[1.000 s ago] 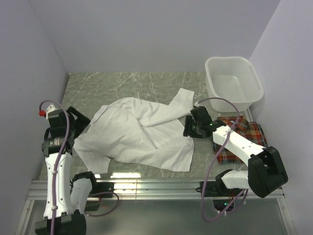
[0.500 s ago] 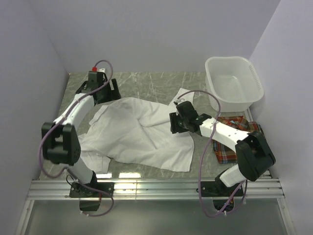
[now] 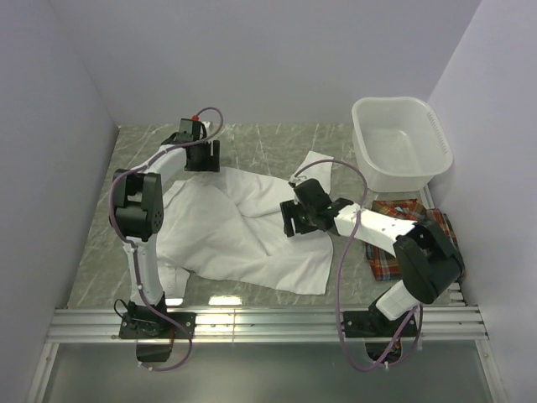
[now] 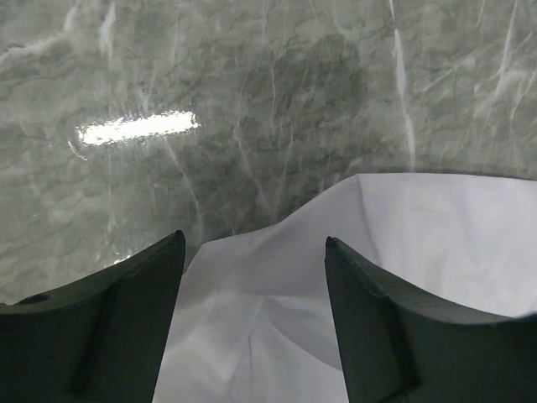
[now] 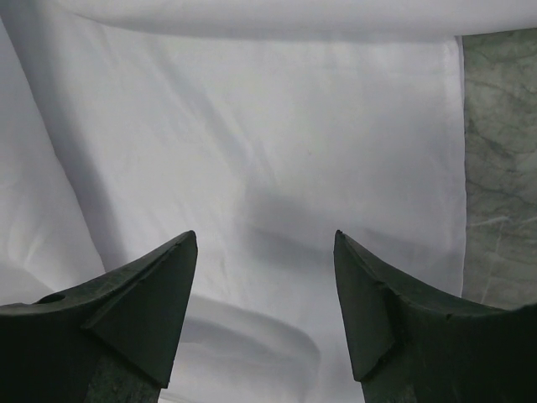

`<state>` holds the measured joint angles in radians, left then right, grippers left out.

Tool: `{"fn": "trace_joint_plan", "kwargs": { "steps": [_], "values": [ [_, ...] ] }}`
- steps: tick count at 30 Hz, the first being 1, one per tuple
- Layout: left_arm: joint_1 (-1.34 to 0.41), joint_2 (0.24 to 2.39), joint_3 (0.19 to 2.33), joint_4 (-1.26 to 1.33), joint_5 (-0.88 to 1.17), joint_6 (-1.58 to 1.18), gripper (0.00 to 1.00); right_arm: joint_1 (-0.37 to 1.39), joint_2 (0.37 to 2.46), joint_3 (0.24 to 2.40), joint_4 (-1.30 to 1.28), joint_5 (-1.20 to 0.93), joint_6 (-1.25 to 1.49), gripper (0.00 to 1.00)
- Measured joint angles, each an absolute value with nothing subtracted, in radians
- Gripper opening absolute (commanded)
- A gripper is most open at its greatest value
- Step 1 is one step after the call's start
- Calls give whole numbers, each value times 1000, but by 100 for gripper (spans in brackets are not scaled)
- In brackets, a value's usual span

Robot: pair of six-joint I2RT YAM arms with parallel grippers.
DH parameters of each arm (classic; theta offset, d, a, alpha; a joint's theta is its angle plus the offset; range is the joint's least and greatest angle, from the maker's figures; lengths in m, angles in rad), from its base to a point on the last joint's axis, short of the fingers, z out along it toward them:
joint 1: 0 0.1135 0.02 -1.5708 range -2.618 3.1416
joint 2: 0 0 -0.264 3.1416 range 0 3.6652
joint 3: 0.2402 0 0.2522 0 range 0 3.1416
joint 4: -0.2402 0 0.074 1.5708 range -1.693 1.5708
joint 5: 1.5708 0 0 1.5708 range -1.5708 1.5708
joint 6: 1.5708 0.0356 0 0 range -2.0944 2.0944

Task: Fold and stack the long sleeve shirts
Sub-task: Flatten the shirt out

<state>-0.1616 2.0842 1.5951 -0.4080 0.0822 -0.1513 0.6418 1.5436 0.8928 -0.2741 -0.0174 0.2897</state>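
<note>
Left claw [image 4: 254,243] spread wide, nothing between its fingers, poised over the far edge of the white shirt [image 3: 235,235], where cloth meets the marbled surface [image 3: 268,138]. Right claw [image 5: 265,239] likewise released, over the same shirt near its right side edge. White shirt lies rumpled mid-surface. Plaid shirt [image 3: 383,265] sits at right, partly under the right arm, close to the white basin [image 3: 403,172].

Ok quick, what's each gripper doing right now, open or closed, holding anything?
Left gripper: open, holding nothing, over the edge of the white shirt.
Right gripper: open, holding nothing, over the white shirt.
</note>
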Motion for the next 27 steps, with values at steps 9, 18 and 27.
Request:
{"fn": "trace_joint_plan", "kwargs": {
  "steps": [9, 18, 27],
  "values": [
    [-161, 2134, 1610, -405, 91, -113, 40, 644, 1575, 878, -258, -22, 299, 73],
    [-159, 2153, 1608, -379, 108, -95, 1, 644, 1618, 870, -270, -20, 326, 73],
    [-94, 2154, 1694, -343, 4, -164, 0, 644, 1618, 874, -283, -23, 374, 73]
  ]
}}
